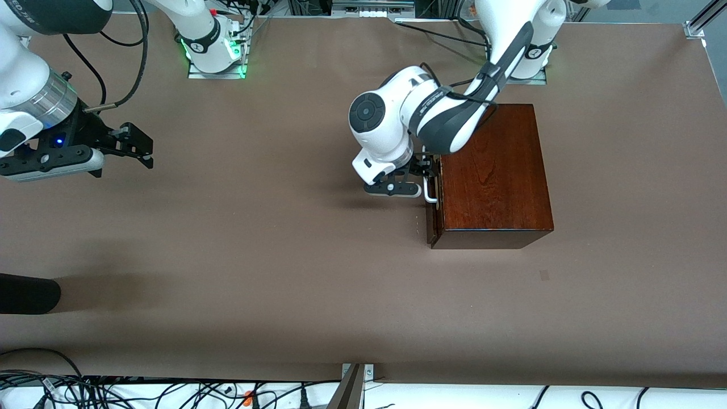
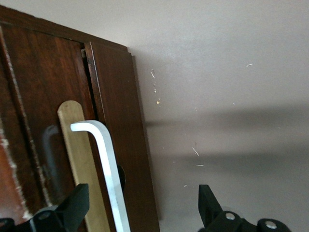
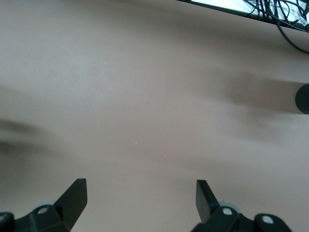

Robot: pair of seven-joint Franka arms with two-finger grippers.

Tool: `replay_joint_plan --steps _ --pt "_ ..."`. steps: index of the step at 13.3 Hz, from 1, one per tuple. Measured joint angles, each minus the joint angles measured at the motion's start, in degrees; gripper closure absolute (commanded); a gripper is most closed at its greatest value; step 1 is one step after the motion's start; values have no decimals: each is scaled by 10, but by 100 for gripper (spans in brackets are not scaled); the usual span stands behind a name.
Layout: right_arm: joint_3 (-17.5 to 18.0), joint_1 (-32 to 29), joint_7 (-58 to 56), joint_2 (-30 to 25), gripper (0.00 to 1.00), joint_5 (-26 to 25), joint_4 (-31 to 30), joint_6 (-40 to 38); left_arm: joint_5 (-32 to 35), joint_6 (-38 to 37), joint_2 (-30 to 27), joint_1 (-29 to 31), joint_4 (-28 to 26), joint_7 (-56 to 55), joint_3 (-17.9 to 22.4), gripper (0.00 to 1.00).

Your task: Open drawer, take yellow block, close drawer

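Two grippers are in my views, and only one of them is at the work. I see the left gripper (image 1: pixel 425 180) low at the front of the dark wooden box (image 1: pixel 493 170), with its fingers spread wide. In the left wrist view the white bar handle (image 2: pixel 108 169) of the drawer (image 2: pixel 118 140) stands between the two black fingertips (image 2: pixel 77 200), closer to one of them. I cannot tell if any finger touches the bar; the jaws are clearly not closed on it.

From the front view the drawer front (image 1: pixel 431 218) stands out only a little from the box body, so a narrow gap shows along its edge. I see nothing of the inside of the drawer, and the yellow block does not show in any of my views, so I cannot say what the drawer holds.

The box stands on the brown table (image 1: pixel 284 255) toward the left arm's end, near that arm's base, with the handle (image 1: pixel 430 190) facing the middle of the table.

The right gripper (image 1: pixel 133 145) waits in the air over bare table at the right arm's end, well apart from the box. Its fingers (image 3: pixel 72 195) are wide open and hold nothing.
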Motion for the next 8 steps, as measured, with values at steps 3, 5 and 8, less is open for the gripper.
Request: replay_joint_plan --steps 3,5,8 --pt "0 0 0 0 0 0 0 0 1 4 1 0 -17 -7 4 0" --pt "0 0 0 0 0 0 0 0 1 18 1 0 -29 -10 4 0" --pt "0 0 0 0 0 0 0 0 1 51 1 0 -55 -38 4 0"
